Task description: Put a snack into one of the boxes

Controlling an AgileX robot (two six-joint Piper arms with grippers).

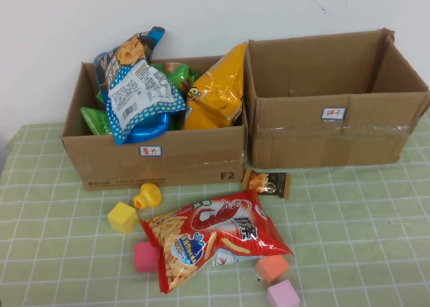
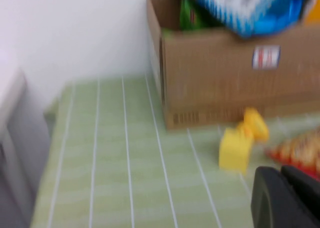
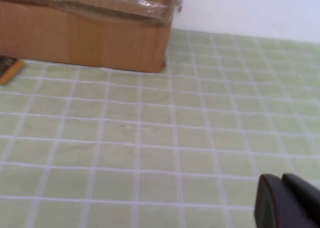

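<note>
Snacks awaited sorting: the red shrimp-chip bag [image 1: 213,243] lay before the full left box [image 1: 161,160], beyond both pressed-together grippers, left gripper [image 2: 285,198] and right gripper [image 3: 286,200], nothing held.

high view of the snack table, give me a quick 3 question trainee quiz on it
1. True or false: the right box already holds several snack bags.
2. Which lies nearest the red shrimp-chip bag? A) yellow cube B) blue-dotted bag C) orange bag
3. Fill in: the left end effector and right end effector are both ____, holding nothing.

Key: 1 false, it looks empty while the left box is stuffed. 2 A. 3 shut.
</note>
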